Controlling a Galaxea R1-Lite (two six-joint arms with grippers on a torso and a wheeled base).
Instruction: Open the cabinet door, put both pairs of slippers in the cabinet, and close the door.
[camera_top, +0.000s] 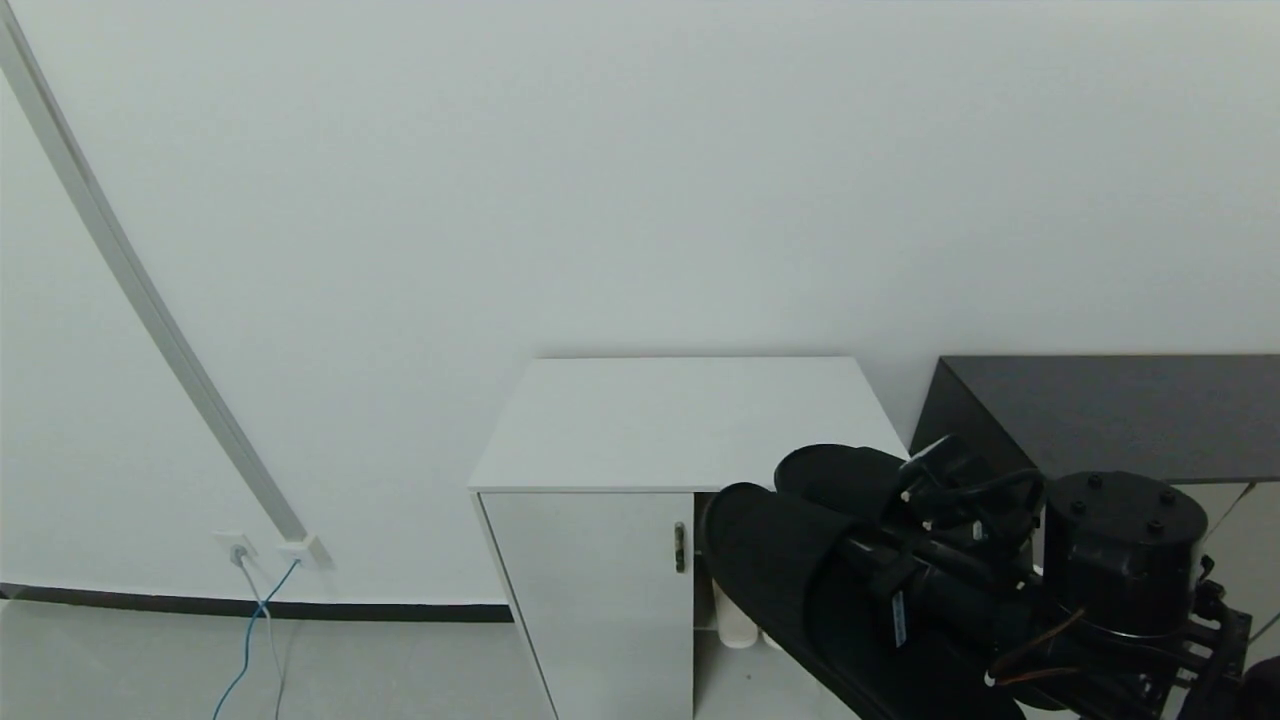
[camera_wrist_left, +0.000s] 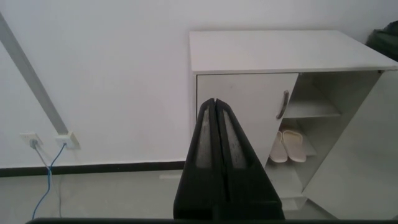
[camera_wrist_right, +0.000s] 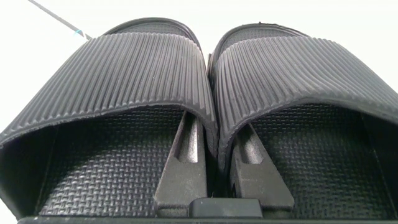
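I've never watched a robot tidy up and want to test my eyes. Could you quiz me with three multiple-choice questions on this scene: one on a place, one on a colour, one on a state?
1. Where are the pale slippers?
A) on top of the cabinet
B) inside the cabinet, below a shelf
C) under the cabinet

2. What colour are the slippers in the right gripper?
A) black
B) red
C) white

3. How is the left gripper?
A) wide open
B) shut on a slipper
C) shut, holding nothing

Answers:
1 B, they lie within the opened cabinet.
2 A, it pinches the black slippers.
3 C, its fingers meet with nothing between them.
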